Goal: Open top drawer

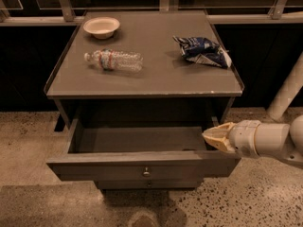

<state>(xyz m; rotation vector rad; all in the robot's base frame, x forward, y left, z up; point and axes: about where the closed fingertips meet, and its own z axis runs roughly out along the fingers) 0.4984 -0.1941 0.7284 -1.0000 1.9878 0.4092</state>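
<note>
The top drawer is a wide grey drawer with a small round metal knob at its centre. It stands pulled well out from under the grey cabinet top, and its inside looks empty. My gripper is at the drawer's right end, over its right side, on a white arm coming in from the right. A second, narrower drawer front with a knob shows just below the top drawer.
On the cabinet top lie a white bowl at the back left, a clear plastic bottle on its side, and a blue and white snack bag at the right. A white post stands at the far right. Speckled floor surrounds the cabinet.
</note>
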